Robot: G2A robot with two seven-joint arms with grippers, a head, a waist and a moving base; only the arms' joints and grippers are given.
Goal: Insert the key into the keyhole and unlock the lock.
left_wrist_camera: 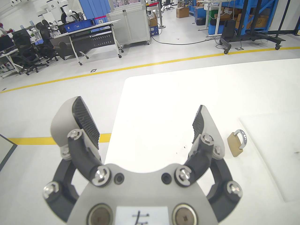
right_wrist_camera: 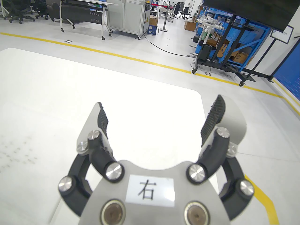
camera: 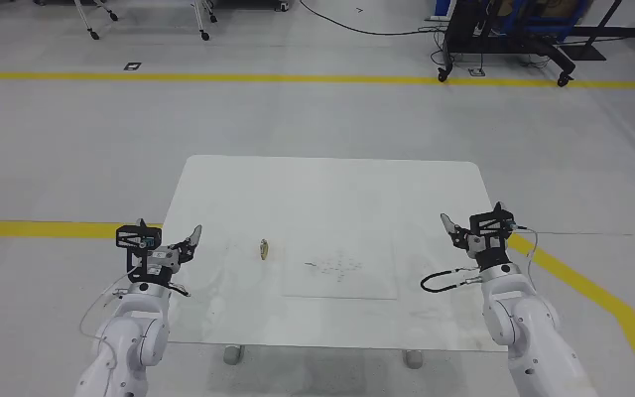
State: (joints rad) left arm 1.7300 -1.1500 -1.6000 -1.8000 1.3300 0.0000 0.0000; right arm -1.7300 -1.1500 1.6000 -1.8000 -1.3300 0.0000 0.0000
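On the white table (camera: pixel 327 189) lies a padlock (left_wrist_camera: pixel 235 144), keyhole indiscernible; left hand (left_wrist_camera: pixel 140 111) and right hand (right_wrist_camera: pixel 159 105) gape empty.

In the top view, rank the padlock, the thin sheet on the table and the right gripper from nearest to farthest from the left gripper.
Measured from the left gripper:
1. padlock, lying just inward of its open jaws.
2. thin sheet, beyond the padlock, toward the middle.
3. right gripper, at the opposite side.
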